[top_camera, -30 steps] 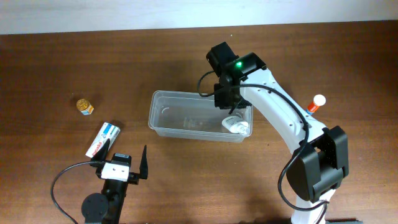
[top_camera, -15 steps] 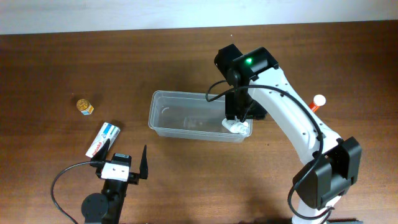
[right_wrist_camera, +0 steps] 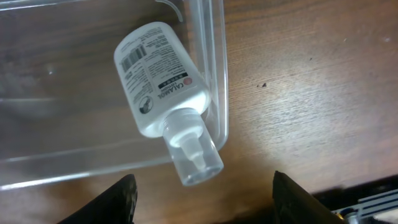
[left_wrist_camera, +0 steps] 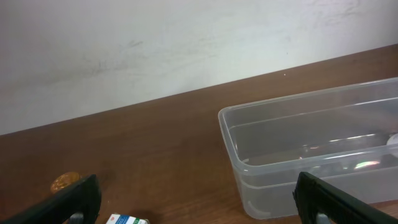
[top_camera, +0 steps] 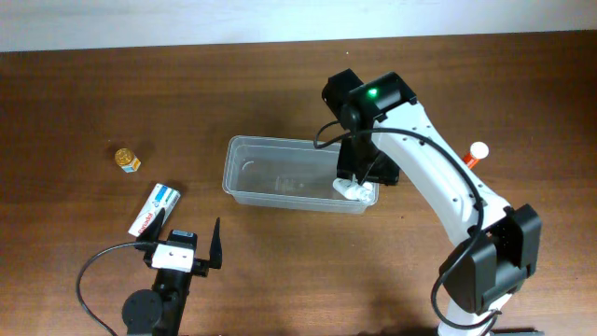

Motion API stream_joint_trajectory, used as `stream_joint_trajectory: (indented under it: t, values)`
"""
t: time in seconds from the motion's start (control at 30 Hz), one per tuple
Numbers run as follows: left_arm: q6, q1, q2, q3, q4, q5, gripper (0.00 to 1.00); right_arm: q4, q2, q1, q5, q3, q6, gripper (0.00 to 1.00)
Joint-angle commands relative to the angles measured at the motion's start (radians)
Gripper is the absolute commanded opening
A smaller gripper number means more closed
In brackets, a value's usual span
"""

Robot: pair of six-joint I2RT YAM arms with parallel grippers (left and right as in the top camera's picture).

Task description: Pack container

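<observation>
The clear plastic container (top_camera: 244, 177) sits mid-table and shows in the left wrist view (left_wrist_camera: 249, 146) and the right wrist view (right_wrist_camera: 219, 74). A white bottle with a clear cap (right_wrist_camera: 163, 87) lies in its right end (top_camera: 354, 191), cap leaning on the wall. My right gripper (right_wrist_camera: 202, 205) hangs open just above that end (top_camera: 359, 173), holding nothing. My left gripper (left_wrist_camera: 199, 205) is open and empty near the front left (top_camera: 187, 247). A white, red and blue box (top_camera: 154, 209) lies next to it, seen in the left wrist view (left_wrist_camera: 127, 219).
A small gold-capped jar (top_camera: 127, 160) stands at the far left, also in the left wrist view (left_wrist_camera: 64, 182). A small bottle with a white round cap and orange body (top_camera: 474, 153) lies right of the right arm. A pale wall runs behind the table.
My right gripper was already over the container's right end a second ago and has shifted only slightly since. The white bottle lies in the container throughout. The left arm has not moved.
</observation>
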Motion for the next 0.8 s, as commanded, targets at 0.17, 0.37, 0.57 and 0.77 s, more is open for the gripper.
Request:
stream_joint_trajectory:
  t: [0.17,0.37,0.57,0.77]
  values:
    - [0.009,0.005,-0.008,-0.006,-0.001,0.0,0.99,0.111,-0.019,0.001,-0.051,-0.117,0.05,0.62]
    - [0.009,0.005,-0.008,-0.006,-0.001,0.0,0.99,0.111,-0.019,0.001,-0.052,-0.121,0.067,0.62]
    - [0.009,0.005,-0.008,-0.006,-0.001,0.0,0.99,0.112,-0.019,0.001,-0.055,-0.156,0.107,0.62]
    - [0.009,0.005,-0.008,-0.006,-0.001,0.0,0.99,0.134,-0.019,0.001,-0.055,-0.2,0.123,0.62]
